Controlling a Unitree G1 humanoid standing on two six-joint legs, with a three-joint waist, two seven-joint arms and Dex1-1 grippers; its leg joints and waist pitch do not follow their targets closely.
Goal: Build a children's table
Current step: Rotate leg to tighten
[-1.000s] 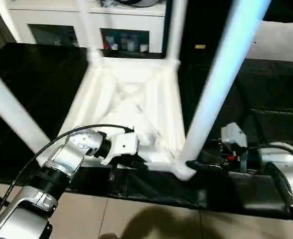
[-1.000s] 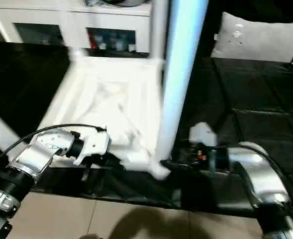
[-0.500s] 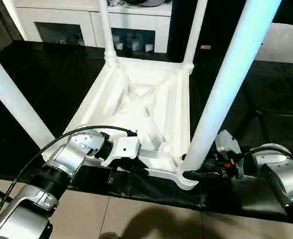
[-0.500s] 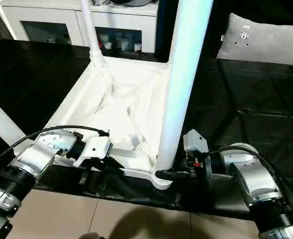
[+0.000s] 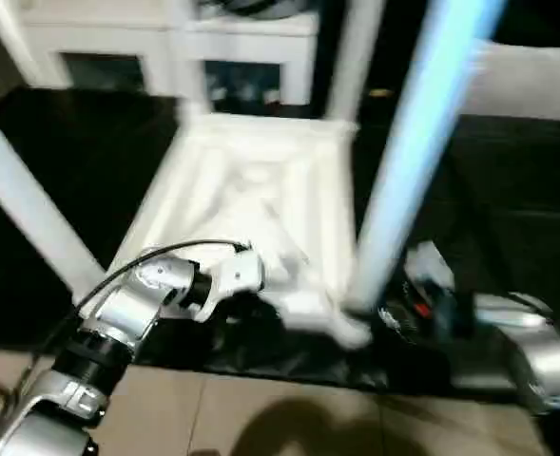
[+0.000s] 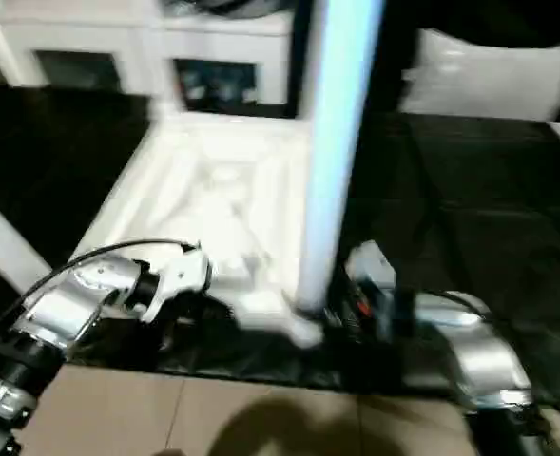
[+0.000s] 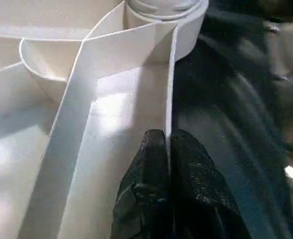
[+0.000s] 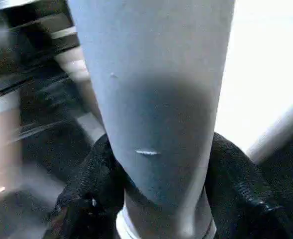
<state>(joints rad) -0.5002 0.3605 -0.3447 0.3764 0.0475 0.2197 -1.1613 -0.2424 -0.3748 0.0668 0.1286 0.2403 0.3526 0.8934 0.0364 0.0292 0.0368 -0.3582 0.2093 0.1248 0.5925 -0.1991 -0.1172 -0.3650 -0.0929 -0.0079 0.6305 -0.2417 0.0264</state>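
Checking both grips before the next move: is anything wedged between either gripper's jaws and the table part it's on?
Nothing visible. The left gripper pinches the tabletop's rim wall directly, and the right gripper wraps the near leg just above its corner socket.

— What colour is the table top (image 5: 251, 190)?
— White, ribs and all. The near leg (image 6: 332, 142) is white too, with a bluish cast.
— And the surface (image 6: 470, 218) under it?
— Black.
— The pincers?
— Black fingers (image 7: 186, 174) on the left pincer (image 7: 168, 169); the forearms (image 5: 127, 318) are silver. The cabinet (image 5: 118, 38) is white.
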